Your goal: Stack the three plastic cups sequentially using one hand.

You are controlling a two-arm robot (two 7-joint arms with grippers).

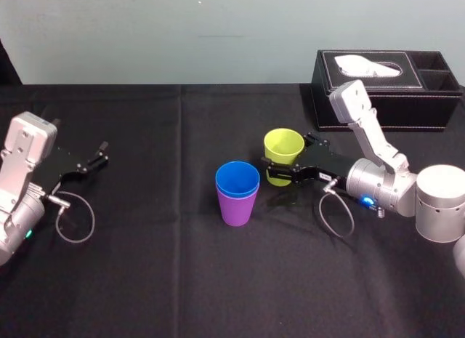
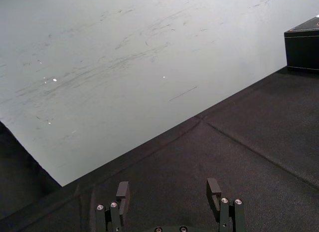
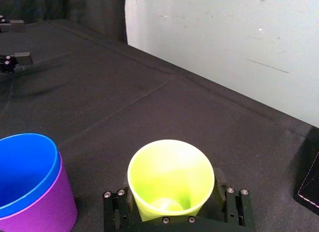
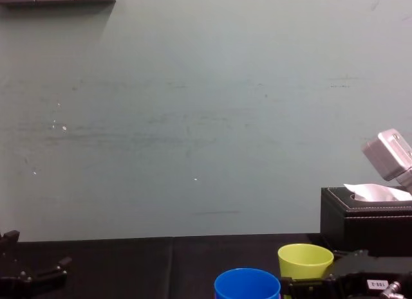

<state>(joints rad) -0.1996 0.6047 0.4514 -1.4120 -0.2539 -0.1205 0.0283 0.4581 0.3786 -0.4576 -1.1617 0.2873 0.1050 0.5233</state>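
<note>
Right of the nested cups point(image 1: 237, 195), right gripper point(image 1: 285, 163) straddles the yellow-green cup point(image 1: 282, 146); far left, left gripper point(image 1: 102, 153) sits wide-jawed.

The blue plastic cup point(image 1: 237, 176) sits nested in the purple plastic cup point(image 1: 236, 207), its body hidden below the rim. The black right gripper point(image 1: 285, 163) covers the lower wall of the yellow-green plastic cup point(image 1: 283, 144). The chest view's bottom edge cuts off the blue cup, and its right edge cuts off the black tissue box point(image 4: 367, 225).
</note>
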